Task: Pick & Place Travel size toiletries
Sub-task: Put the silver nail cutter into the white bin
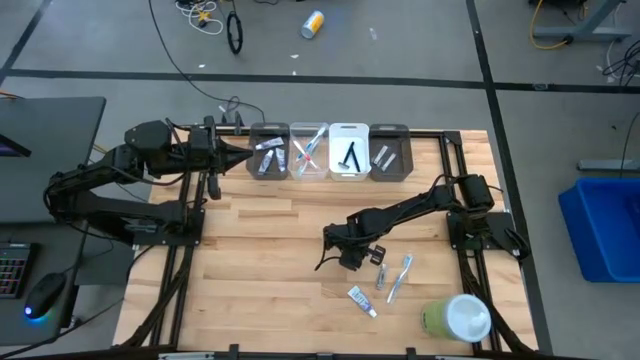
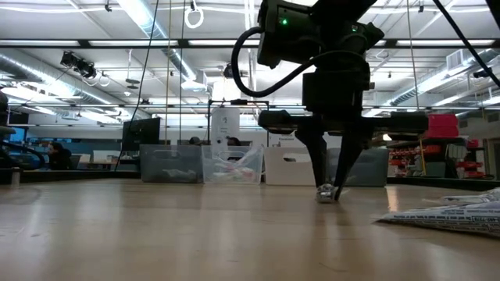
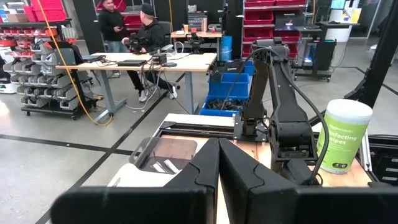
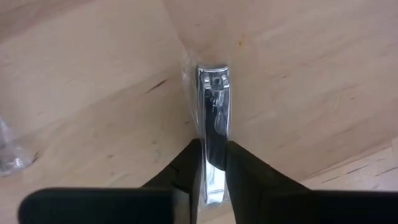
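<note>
Mid-frame on wooden table (image 1: 260, 250), right hand (image 4: 211, 163) pinches shiny metal nail clipper (image 4: 212, 115); left hand (image 3: 219, 163) closed, empty.

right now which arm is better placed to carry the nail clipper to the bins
The right. Its gripper is already shut on the nail clipper at the table. The left gripper sits closed beside the bins, holding nothing.

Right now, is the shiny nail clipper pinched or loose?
Pinched: the right gripper has both fingers against the nail clipper.
</note>
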`<move>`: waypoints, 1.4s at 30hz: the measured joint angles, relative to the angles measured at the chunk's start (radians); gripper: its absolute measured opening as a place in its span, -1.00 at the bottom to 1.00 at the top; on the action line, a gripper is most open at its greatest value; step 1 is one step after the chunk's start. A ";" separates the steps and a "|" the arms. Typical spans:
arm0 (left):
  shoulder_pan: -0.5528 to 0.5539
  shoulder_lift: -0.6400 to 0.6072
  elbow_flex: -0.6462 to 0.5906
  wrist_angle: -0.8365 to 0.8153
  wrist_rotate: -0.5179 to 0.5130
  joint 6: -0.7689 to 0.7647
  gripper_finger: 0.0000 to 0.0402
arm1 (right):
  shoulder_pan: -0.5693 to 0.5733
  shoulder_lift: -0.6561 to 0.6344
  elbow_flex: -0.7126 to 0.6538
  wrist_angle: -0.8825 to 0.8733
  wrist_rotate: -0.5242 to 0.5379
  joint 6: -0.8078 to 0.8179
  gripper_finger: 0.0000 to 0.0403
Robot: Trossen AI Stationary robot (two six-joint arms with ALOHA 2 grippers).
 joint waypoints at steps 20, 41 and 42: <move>0.000 0.000 0.000 0.000 0.000 0.008 -0.91 | 0.000 -0.005 0.093 -0.169 -0.017 0.050 -0.70; 0.000 0.000 0.000 0.001 0.000 0.008 -0.91 | -0.025 -0.032 0.252 -0.244 -0.111 0.258 -0.70; 0.000 0.000 0.000 0.001 0.000 0.009 -0.91 | -0.030 -0.042 0.252 -0.243 -0.111 0.270 -0.70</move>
